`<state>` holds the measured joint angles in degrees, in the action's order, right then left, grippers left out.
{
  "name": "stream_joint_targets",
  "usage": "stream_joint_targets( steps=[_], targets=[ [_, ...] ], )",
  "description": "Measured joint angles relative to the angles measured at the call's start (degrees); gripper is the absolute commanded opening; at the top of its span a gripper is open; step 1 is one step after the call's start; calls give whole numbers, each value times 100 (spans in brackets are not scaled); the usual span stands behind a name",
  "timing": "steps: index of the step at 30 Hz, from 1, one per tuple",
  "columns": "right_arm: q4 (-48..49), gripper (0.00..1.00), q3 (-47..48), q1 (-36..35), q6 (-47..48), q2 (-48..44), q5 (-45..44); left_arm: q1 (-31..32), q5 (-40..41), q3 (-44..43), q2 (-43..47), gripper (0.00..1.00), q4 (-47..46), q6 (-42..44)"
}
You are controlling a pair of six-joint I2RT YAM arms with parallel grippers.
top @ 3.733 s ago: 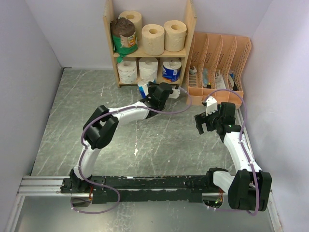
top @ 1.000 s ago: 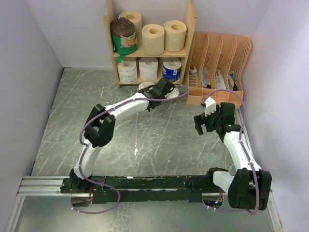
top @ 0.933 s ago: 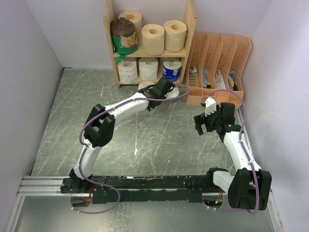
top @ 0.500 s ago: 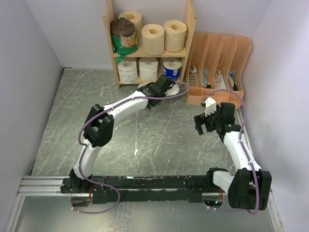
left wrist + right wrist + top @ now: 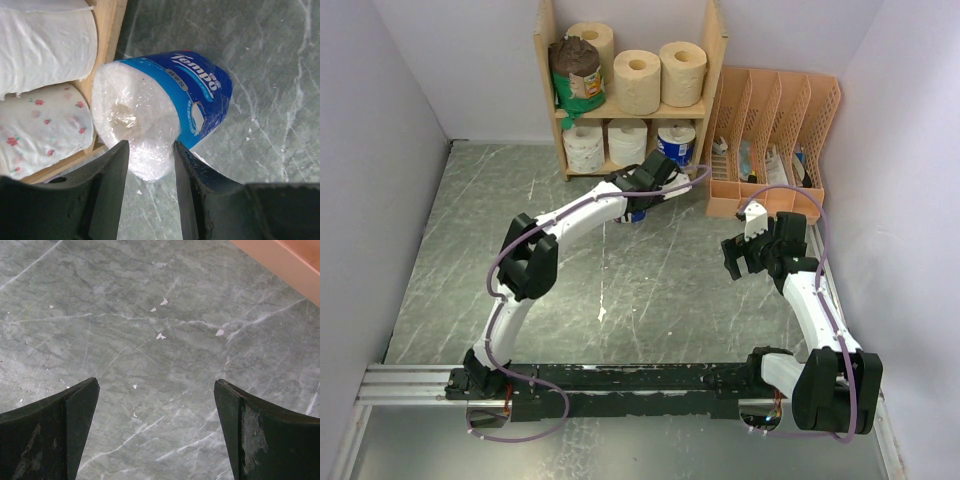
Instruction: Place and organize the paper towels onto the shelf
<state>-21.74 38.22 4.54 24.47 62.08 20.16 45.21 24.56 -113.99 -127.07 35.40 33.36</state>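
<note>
The wooden shelf (image 5: pixel 716 70) stands at the back. Its top tier holds a green-and-brown wrapped roll (image 5: pixel 578 75) and three tan rolls (image 5: pixel 637 80). Its lower tier holds two white rolls (image 5: pixel 583 148) and a blue-wrapped roll (image 5: pixel 675 145). My left gripper (image 5: pixel 652 180) reaches to the shelf's front and is opening at the crinkled end of another blue-wrapped roll (image 5: pixel 170 105), just right of the lower board's edge (image 5: pixel 107 35). Its fingers (image 5: pixel 112 190) flank the wrap, and the gripper (image 5: pixel 150 152) is low over the floor. My right gripper (image 5: pixel 752 250) hangs open and empty over bare floor (image 5: pixel 157 385).
A peach-orange slotted file organizer (image 5: pixel 775 130) stands right of the shelf, close to both grippers. White walls close in the left, back and right. A plain white roll (image 5: pixel 45 45) and a flower-dotted roll (image 5: pixel 45 125) fill the lower tier beside the roll on the floor.
My left gripper has moved down to the blue-wrapped roll on the floor in front of the shelf. The right arm has not moved.
</note>
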Motion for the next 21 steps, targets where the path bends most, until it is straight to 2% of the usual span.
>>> stream_joint_targets(
  steps=[4, 5, 7, 16, 18, 21],
  targets=[
    [-7, 100, 0, 2, 0, 46, 4, -92, -306, -330, -216, 53, 354, -94],
    [-15, 100, 0, 2, 2, 55, 7, -116, -378, -400, -271, 60, 431, -111],
    [-44, 100, 0, 2, 2, 66, 17, -160, -505, -581, -402, 65, 584, -149],
    [-87, 100, 0, 2, 4, 70, 22, -291, -686, -822, -570, 63, 776, -173],
    [-85, 100, 0, 2, 4, 70, 22, -293, -684, -822, -570, 56, 772, -170],
    [-85, 100, 0, 2, 7, 70, 22, -297, -671, -822, -570, 36, 761, -168]
  ],
)
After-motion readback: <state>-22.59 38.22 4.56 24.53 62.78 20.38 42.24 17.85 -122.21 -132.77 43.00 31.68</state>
